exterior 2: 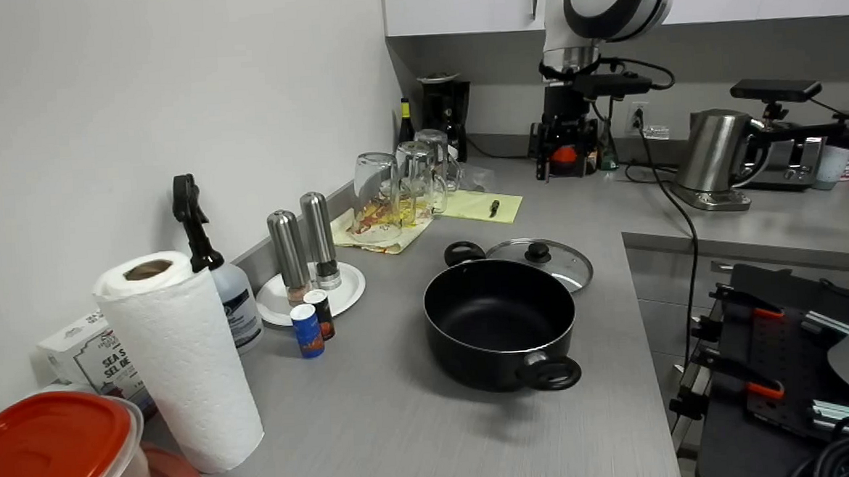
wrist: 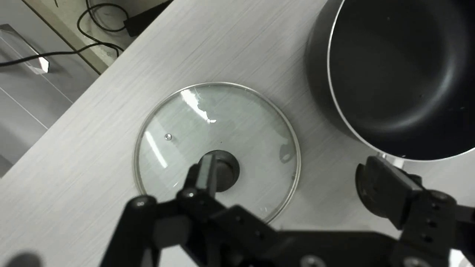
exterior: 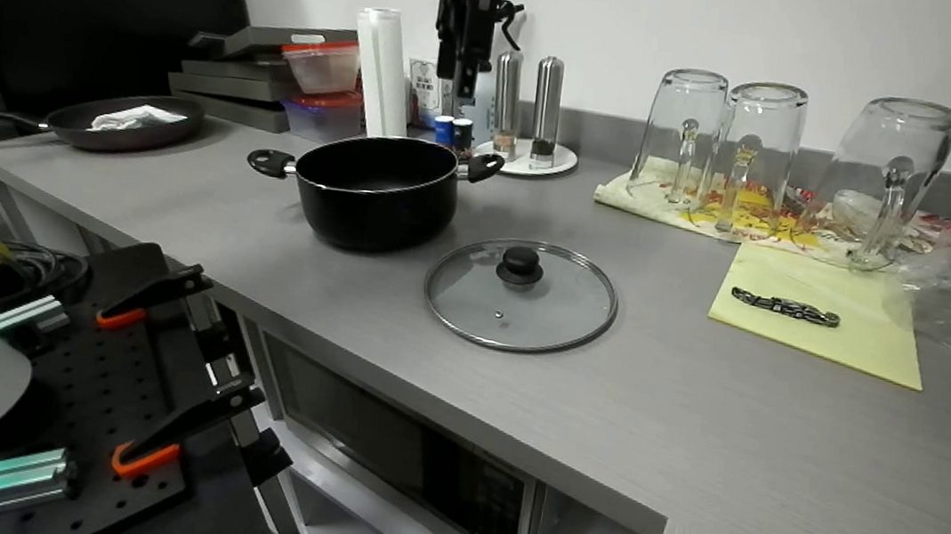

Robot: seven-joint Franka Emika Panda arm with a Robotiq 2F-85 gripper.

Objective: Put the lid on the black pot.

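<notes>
Gripper point(wrist: 292, 163) spread wide, nothing in it, and it looks like I'm off-centre from the knob point(wrist: 227, 171).
In the wrist view one finger point(wrist: 205, 174) overlaps the knob and the other sits out past the edge of the lid point(wrist: 230, 133), so I'd shift till the knob's mid-gap, drop straight down and pinch low without leaning on the glass. Lid's flat on the counter point(wrist: 85, 159), just beside the black pot point(exterior: 374, 212), so I'd lift level and clear the pot's rim before going across.
</notes>
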